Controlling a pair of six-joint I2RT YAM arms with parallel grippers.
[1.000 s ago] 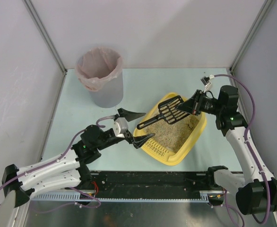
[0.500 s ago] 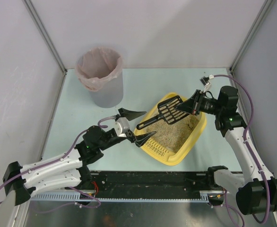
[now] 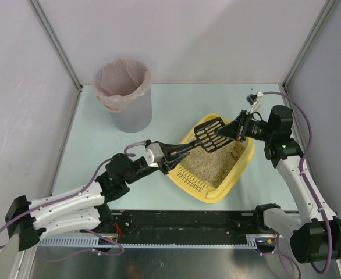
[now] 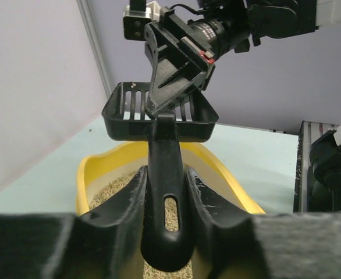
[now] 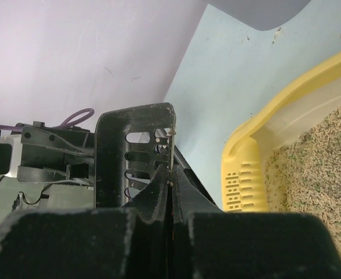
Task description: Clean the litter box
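**Scoop held at both ends over the litter box**

The litter box [image 3: 194,181] lies on the table [image 3: 100,139], right of centre and turned on a diagonal. Its slotted grille runs along the near-left edge, and beige litter covers its floor.

A black scoop [image 3: 208,133] hangs above it. The slotted head is over the far-left rim and the handle slants down toward the left edge.

The left gripper [image 3: 181,151] reaches in over the box's left rim, well above the litter. It is clenched on the scoop's handle. In the left wrist view its fingers [image 4: 124,203] press against both sides of the handle, with the box's yellow rim [image 4: 89,174] below.

The right gripper [image 3: 221,134] is over the far part of the box, above the litter. Its jaws are pinched tight on the back wall of the scoop's head. In the right wrist view, the box's grille corner [image 5: 243,168] lies below and to the right of it.

A grey bin [image 3: 124,102] with a pink liner stands at the far left of the table, well apart from the box.

By count there is one litter box, one scoop and one bin. Both of the two grippers are gripping the same scoop.
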